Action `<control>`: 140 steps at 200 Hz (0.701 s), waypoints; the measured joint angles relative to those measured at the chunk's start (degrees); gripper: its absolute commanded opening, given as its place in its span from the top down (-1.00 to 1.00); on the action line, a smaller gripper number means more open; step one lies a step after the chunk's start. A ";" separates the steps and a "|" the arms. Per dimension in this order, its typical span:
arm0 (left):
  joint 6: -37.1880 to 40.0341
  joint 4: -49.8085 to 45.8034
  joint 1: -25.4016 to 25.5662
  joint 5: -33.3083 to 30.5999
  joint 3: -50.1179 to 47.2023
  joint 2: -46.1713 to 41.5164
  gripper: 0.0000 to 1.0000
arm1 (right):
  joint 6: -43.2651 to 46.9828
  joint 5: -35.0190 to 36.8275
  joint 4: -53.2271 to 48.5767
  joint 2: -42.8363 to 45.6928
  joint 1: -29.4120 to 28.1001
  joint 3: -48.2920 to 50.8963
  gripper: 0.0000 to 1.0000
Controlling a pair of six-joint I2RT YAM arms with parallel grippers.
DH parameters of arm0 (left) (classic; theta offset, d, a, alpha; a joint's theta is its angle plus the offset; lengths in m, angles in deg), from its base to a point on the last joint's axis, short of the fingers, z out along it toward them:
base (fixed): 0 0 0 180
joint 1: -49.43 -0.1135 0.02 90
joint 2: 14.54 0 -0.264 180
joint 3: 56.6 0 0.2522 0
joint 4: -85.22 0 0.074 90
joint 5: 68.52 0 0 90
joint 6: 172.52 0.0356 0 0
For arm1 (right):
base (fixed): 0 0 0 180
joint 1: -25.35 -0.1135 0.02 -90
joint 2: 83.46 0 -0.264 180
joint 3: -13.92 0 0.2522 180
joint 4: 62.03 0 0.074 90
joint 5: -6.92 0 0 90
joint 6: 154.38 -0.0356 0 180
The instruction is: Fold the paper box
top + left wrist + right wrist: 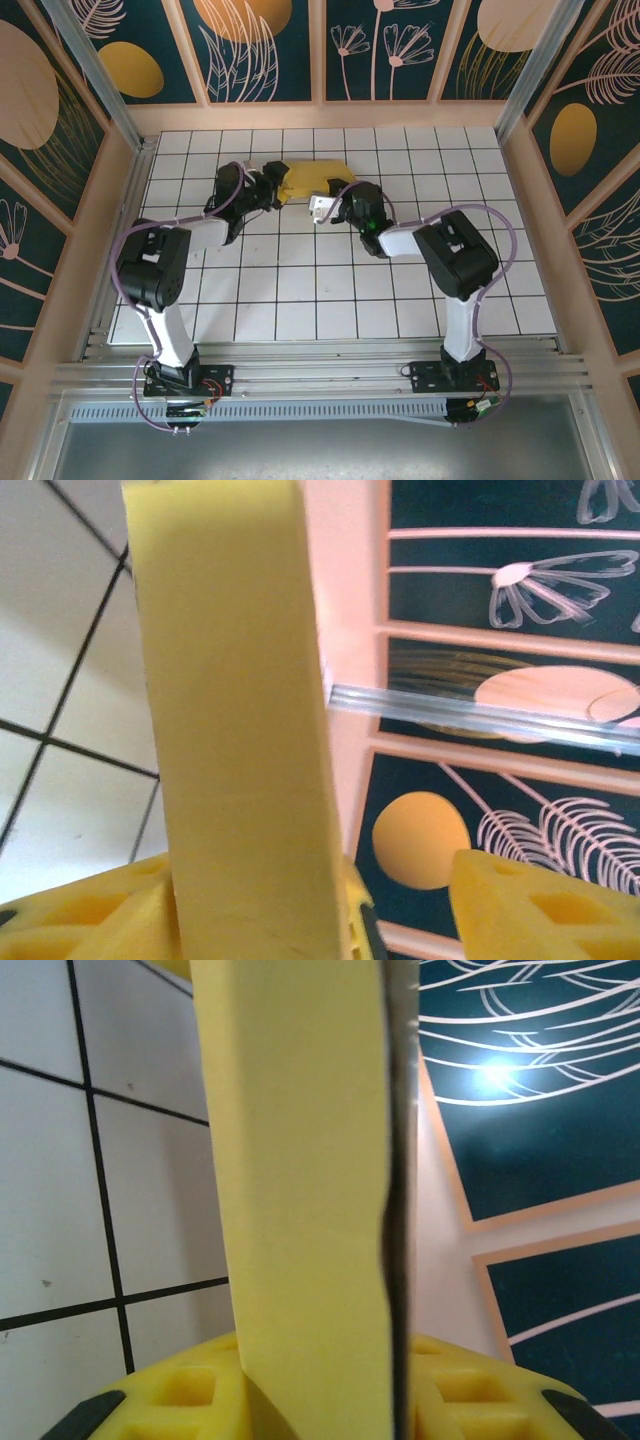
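Observation:
The paper box [315, 177] is held up off the tiled table at the back centre and is yellow. My left gripper [276, 190] is at its left end and stands open. In the left wrist view a yellow panel of the paper box [235, 710] rests against the left finger [80, 920], and the right finger [530, 905] stands well apart from it. My right gripper [338, 207] is at the box's front right. In the right wrist view it [320, 1395] is part open, with a yellow panel [300, 1180] between its pads.
White tiled table [330, 290] with black grid lines, walled by pale frames and dark patterned panels [380, 50]. A metal rail [320, 375] runs along the near edge by the arm bases. Both arms reach toward the back centre.

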 measured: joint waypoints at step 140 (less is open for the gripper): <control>73.37 -27.08 -3.32 -0.66 4.31 -28.72 -0.52 | -9.22 -8.92 -102.20 4.11 4.09 -51.60 0.20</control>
